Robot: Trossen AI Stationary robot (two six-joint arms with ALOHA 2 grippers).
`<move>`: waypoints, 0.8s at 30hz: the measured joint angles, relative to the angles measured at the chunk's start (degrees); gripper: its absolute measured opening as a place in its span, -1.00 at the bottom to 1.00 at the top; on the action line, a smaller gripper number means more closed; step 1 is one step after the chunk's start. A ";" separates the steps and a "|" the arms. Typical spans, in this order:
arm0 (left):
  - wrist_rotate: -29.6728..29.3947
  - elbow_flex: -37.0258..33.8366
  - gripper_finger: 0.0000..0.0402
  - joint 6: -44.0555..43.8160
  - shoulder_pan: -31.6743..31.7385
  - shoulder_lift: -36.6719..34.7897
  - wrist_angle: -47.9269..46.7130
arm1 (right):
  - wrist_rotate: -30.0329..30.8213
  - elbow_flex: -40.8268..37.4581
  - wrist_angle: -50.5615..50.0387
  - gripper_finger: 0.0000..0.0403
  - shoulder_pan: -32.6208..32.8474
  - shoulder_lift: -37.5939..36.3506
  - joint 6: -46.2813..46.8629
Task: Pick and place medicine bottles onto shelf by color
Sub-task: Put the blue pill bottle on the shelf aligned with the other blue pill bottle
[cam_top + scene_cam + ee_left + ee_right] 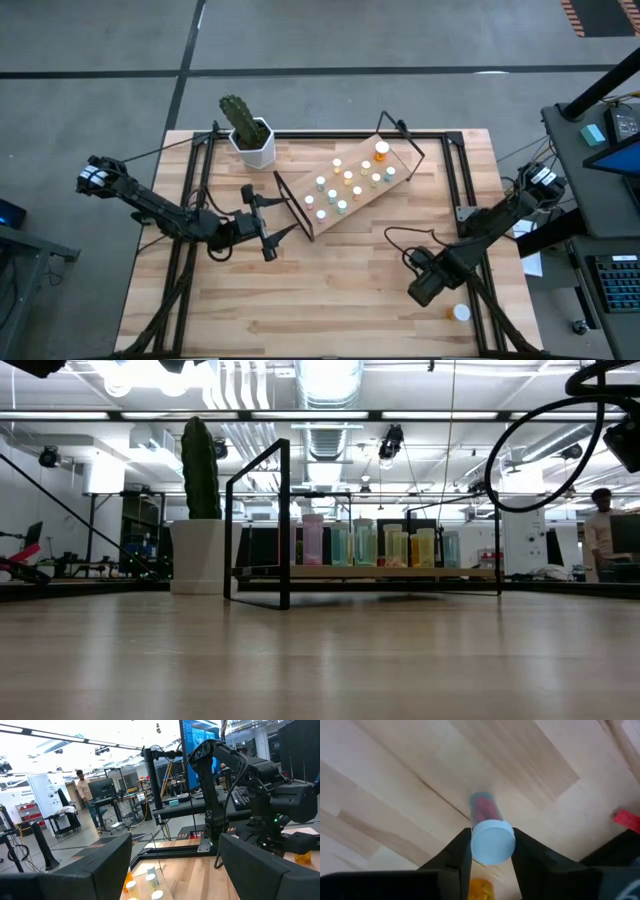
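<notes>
From above, the tilted light-wood shelf on its black wire frame [350, 187] already carried most of the small round-capped medicine bottles [340, 186], near the white pot with the green cactus [250, 135]. The left hand [268, 224] waited beside the shelf with fingers apart. The right hand [428, 282] worked at the near right of the plank worktop [330, 290], close to a stray white-capped orange bottle [459, 313].

At table height, the filled bottles stood in a row on the shelf.

The left wrist camera showed its spread fingers and the shelf beyond.

The right wrist camera showed the right hand clamped on a white-capped bottle with red contents [490, 832], lifted over the worktop. So a pick was in hand; next, I judged, came the carry to the shelf's matching colour group.
</notes>
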 joint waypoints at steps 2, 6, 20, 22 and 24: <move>0.00 0.00 0.40 0.00 0.02 0.00 0.00 | 0.02 0.00 0.07 -0.51 -0.03 -0.60 -0.09; 0.00 -0.04 0.40 0.02 0.02 0.00 0.00 | -0.02 0.50 -0.13 -0.49 -0.72 -2.50 -1.01; 0.00 -0.07 0.40 0.52 0.04 0.00 -0.03 | 4.07 26.69 -8.50 -0.47 -25.16 1.70 -44.06; 0.00 -0.09 0.40 0.47 0.02 0.00 -0.04 | 4.65 31.98 -11.44 -0.47 -30.41 4.18 -52.38; 0.00 -0.09 0.40 0.38 0.02 0.00 -0.04 | 6.57 36.93 -12.99 -0.47 -35.16 7.26 -60.69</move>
